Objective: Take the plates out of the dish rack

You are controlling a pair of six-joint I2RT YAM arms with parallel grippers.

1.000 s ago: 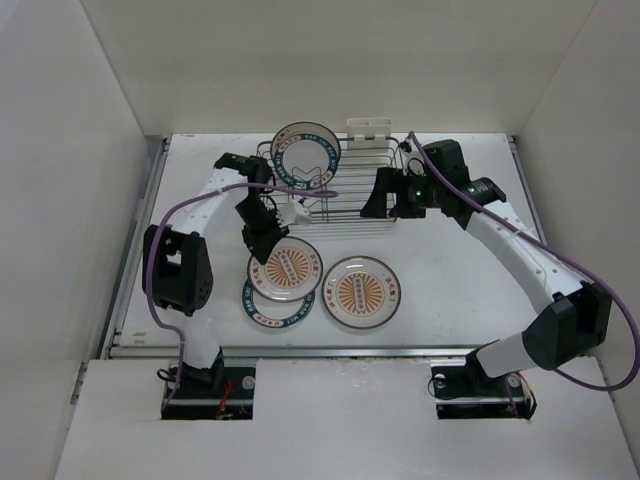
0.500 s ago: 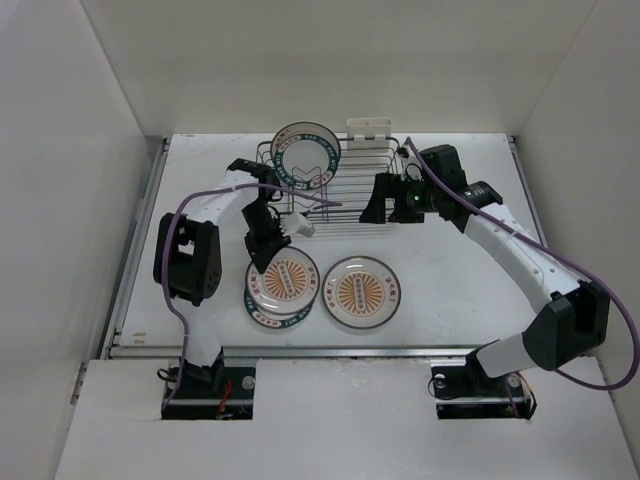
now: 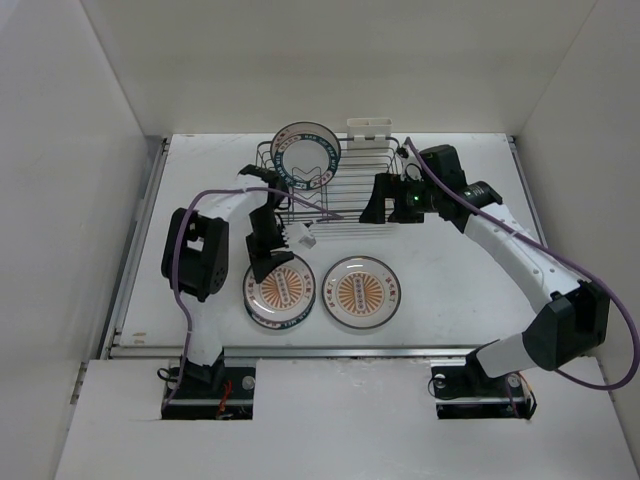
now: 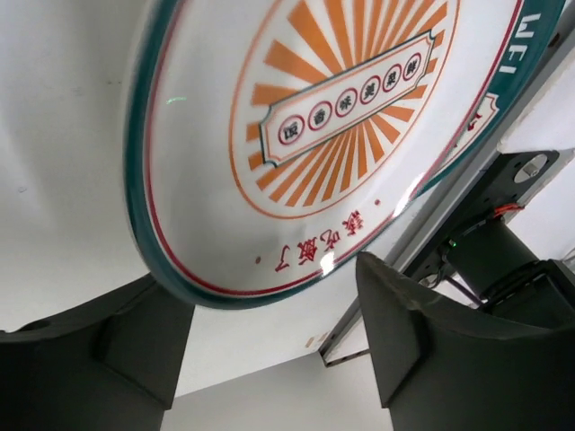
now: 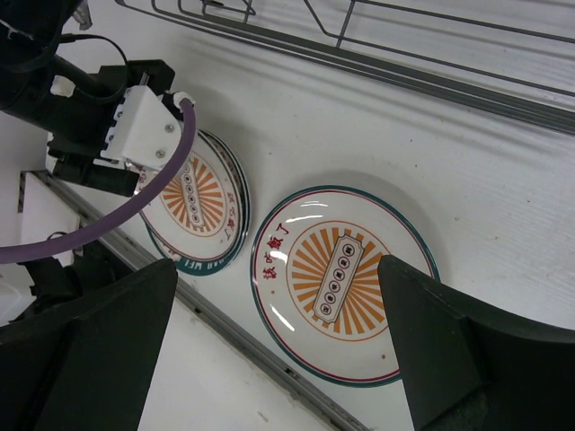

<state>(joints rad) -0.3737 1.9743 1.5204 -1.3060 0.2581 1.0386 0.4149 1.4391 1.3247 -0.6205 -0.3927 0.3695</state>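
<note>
One teal-rimmed plate (image 3: 305, 152) stands upright in the left end of the dish rack (image 3: 345, 195). A sunburst plate (image 3: 281, 287) (image 4: 332, 135) lies on top of a teal-band plate (image 3: 262, 312) (image 4: 541, 36) on the table in front of the rack. My left gripper (image 3: 266, 262) (image 4: 269, 314) is at this stack's far edge, open, with the top plate's rim just beyond its fingers. Another sunburst plate (image 3: 363, 290) (image 5: 344, 283) lies alone to the right. My right gripper (image 3: 377, 205) (image 5: 278, 332) hangs open and empty at the rack's front right, behind that lone plate.
A cream holder (image 3: 368, 128) is clipped to the rack's back edge. The rack's front wires (image 5: 404, 54) run along the top of the right wrist view. The table's metal front rail (image 3: 330, 350) lies just below the plates. White walls enclose the table on three sides.
My left gripper has come down toward the table's front with the sunburst plate, set it flat on the teal-band plate and opened. The right arm shifted only slightly.
</note>
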